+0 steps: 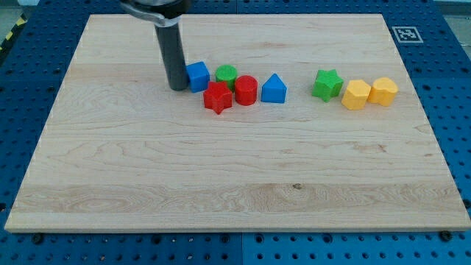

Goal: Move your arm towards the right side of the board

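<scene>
Sitting at the view's left of the blue cube [198,76], touching it, my tip [177,87] has no jaws to report; the wooden board's [221,177] right side lies beyond the block row, so travelling right shoves that cube.

A lab bench is suggested: a wooden board [235,169] is laid on a blue perforated table [449,44], with a printed fiducial marker [405,34] fixed at 1 corner.

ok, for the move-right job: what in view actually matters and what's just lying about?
Belongs to the job:
my tip, at the blue cube's left side
wooden board, its right side the goal
blue cube, in my tip's way

Just lying about:
green cylinder
red star
red cylinder
blue triangular block
green star
two yellow blocks
</scene>
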`<state>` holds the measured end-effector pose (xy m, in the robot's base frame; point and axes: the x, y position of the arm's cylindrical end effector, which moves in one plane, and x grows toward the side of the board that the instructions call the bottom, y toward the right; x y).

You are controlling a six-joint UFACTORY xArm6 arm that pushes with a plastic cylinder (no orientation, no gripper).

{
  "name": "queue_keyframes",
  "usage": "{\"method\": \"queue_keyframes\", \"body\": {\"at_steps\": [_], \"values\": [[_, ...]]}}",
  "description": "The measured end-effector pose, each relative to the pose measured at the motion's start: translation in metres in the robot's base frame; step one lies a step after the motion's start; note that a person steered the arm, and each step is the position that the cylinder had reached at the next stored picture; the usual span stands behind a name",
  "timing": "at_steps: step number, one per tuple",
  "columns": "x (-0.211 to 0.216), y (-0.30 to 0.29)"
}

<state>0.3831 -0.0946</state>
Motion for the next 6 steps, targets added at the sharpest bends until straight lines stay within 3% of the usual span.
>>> {"method": "queue_keyframes", "body": {"at_steps": [2, 3, 4, 6], "values": [[-0.009, -0.033], [-0.078, -0.016], [-0.102, 0.055], [-0.085, 0.184]]}}
